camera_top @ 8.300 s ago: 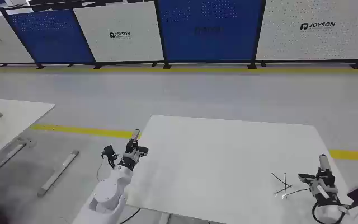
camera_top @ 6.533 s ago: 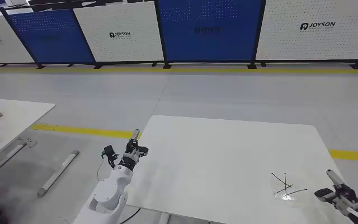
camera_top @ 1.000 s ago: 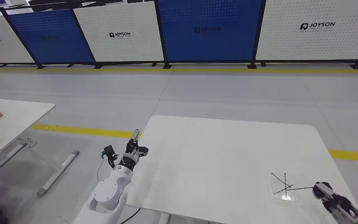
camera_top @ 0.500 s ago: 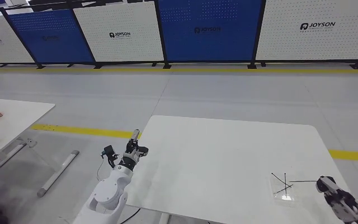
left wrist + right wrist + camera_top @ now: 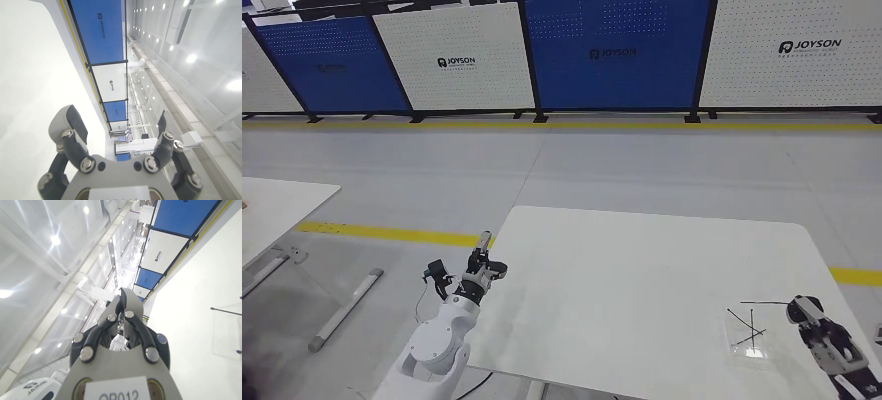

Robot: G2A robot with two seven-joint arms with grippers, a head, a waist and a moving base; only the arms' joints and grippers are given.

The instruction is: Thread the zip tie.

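Zip tie (image 5: 764, 302): thin, black, straight

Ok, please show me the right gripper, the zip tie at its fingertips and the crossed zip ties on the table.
right gripper (image 5: 122, 292): right wrist view, between its shut fingertips.
zip tie (image 5: 766, 301): top view, middle of its strap.
crossed zip ties (image 5: 752, 328): top view, where they cross.

left arm (image 5: 442, 340) bent, left claw (image 5: 118, 113) spread wide, right claw (image 5: 122, 296) pinched closed, angled forward and left
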